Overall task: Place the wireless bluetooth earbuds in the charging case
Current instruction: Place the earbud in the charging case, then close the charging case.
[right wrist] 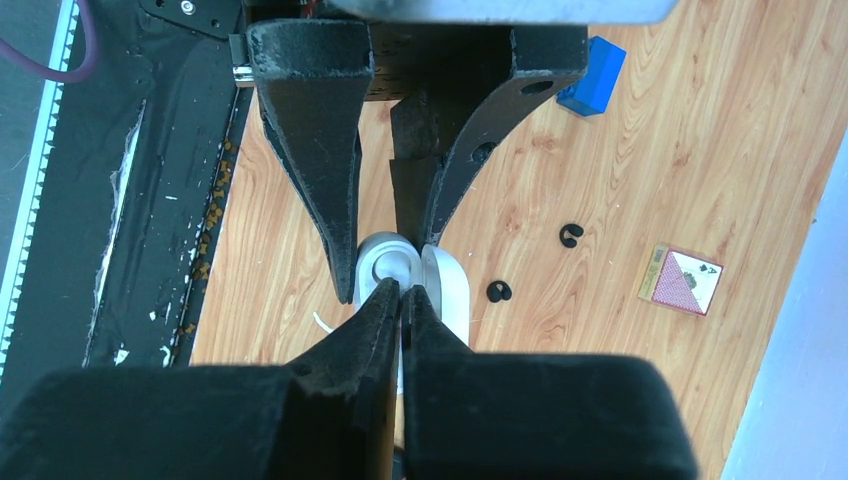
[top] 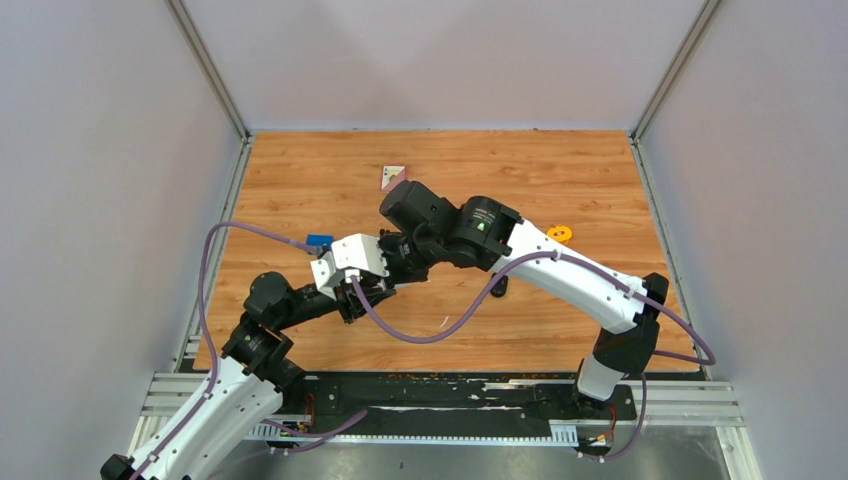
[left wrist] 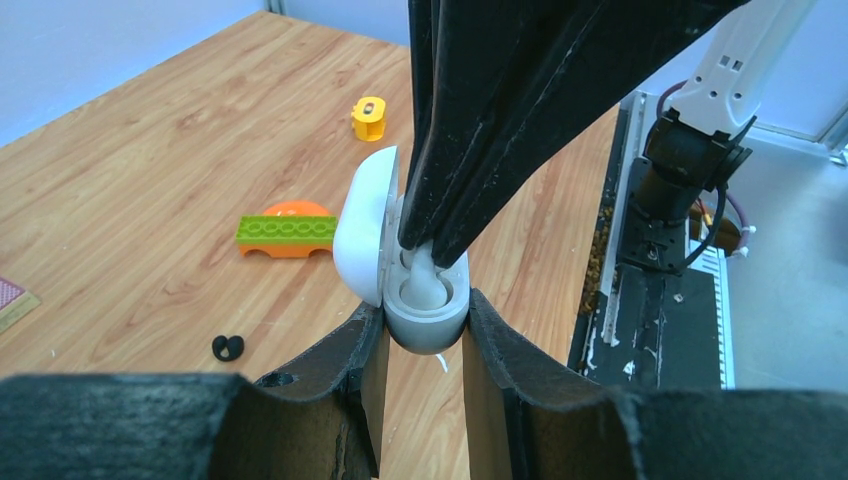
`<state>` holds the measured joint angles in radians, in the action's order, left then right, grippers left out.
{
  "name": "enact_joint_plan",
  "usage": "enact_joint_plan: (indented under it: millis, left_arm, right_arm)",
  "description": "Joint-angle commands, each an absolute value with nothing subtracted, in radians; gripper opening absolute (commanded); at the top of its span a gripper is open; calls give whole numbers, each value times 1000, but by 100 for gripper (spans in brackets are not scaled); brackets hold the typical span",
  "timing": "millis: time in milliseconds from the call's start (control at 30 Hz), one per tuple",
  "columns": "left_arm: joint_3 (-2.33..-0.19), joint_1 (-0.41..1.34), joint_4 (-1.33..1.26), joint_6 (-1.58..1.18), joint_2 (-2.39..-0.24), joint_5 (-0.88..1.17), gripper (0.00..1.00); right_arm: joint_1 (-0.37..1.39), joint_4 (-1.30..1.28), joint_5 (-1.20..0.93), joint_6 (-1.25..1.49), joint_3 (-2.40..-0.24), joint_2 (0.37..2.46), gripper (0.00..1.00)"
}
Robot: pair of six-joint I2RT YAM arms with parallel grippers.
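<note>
Left jaws were clamped on the open case [left wrist: 428,318] so it couldn't slide, and the right jaws, pinched shut on a white bud [left wrist: 424,275], held it at the socket, a black bud [left wrist: 228,347] loose on the desk [left wrist: 140,150].

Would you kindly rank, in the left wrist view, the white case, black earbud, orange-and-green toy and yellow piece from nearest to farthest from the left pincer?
1. White case, gripped by the left pincer.
2. Black earbud, on the table nearby.
3. Orange-and-green toy, beyond it.
4. Yellow piece, farthest back.
</note>
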<state>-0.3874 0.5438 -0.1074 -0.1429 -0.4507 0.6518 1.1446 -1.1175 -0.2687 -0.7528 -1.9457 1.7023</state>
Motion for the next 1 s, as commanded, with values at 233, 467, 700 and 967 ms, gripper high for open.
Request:
enact_joint_plan:
  millis: [233, 467, 700, 967]
  left_arm:
    - [-394, 549, -147, -133, -438, 648, 1]
    - [-394, 549, -146, -133, -443, 648, 1]
    - [-394, 549, -153, -135, -454, 659, 1]
    - [-393, 549, -153, -134, -450, 664, 1]
  right_arm:
    - [1156, -1102, -229, -720, -1948, 1694, 23]
    - [1157, -1164, -312, -730, -2009, 1633, 30]
    - [1146, -1199, -299, -820, -1922, 1559, 77]
    - [1091, -1193, -314, -828, -1933, 1629, 100]
